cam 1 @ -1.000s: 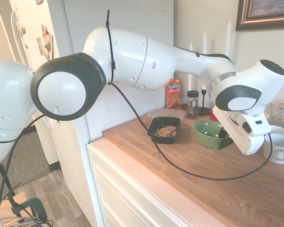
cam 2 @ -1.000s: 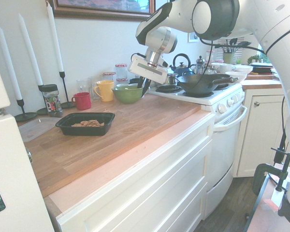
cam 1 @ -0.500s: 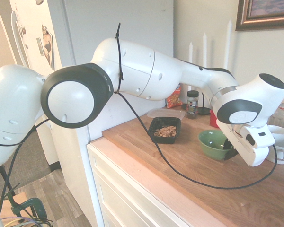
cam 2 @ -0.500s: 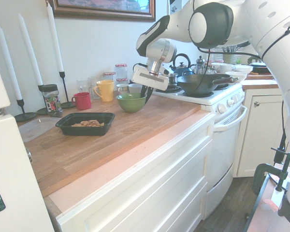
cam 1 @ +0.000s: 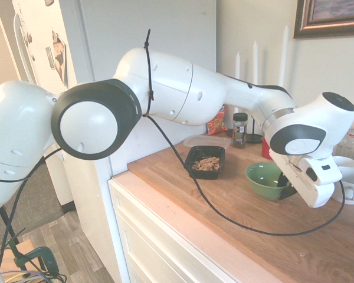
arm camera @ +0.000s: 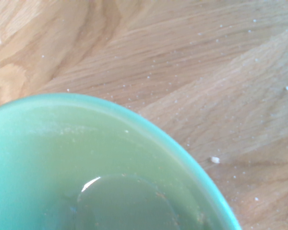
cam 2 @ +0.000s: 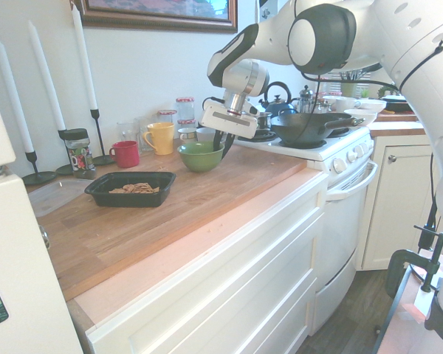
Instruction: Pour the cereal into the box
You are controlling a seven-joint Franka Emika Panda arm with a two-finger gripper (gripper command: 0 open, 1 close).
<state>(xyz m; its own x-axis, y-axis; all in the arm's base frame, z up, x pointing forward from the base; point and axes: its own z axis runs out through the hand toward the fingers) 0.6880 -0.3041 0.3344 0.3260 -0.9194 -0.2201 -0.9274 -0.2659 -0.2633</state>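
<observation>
In your first exterior view you see one black box (cam 1: 205, 159) holding the cereal (cam 1: 206, 164) on the desk (cam 1: 236, 194), one green bowl (cam 1: 264, 179), three white candles (cam 1: 255, 56). The arm reaches down, fingers (cam 1: 285, 187) together on the bowl's rim. The second exterior view shows the box (cam 2: 131, 187) left of the bowl (cam 2: 200, 156). The wrist view shows an emptied bowl (arm camera: 62, 163).

The arm (cam 1: 183, 82) was glossy white, built of rounded, bulging segments with dark grey ring caps at its joints. A thin black cable (cam 1: 224, 212) was strapped around one segment and hung in a loop. Small round screw holes dotted the shells.
</observation>
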